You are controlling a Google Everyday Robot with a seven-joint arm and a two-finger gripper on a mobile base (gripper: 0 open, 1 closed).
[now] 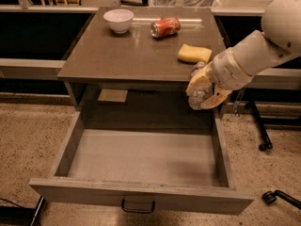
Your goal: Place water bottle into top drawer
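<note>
The gripper (203,97) hangs just off the bench's (117,55) front right corner, its fingers clasped round the water bottle (196,86). They hide much of the crinkled plastic, so the cap end cannot be told. The bottle's long axis runs roughly upright, slightly tilted, above the back right corner of the open top drawer (141,157), whose flat grey floor shows. A sponge (194,53) lies near the bench's right edge, with a red can (165,27) and a white bowl (118,20) toward the back edge.

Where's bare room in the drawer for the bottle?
The top drawer is bare across its grey bottom, wall to wall. The gripper holds the water bottle above its back right corner. Busier: the tabletop, with bowl, soda can, sponge.
</note>
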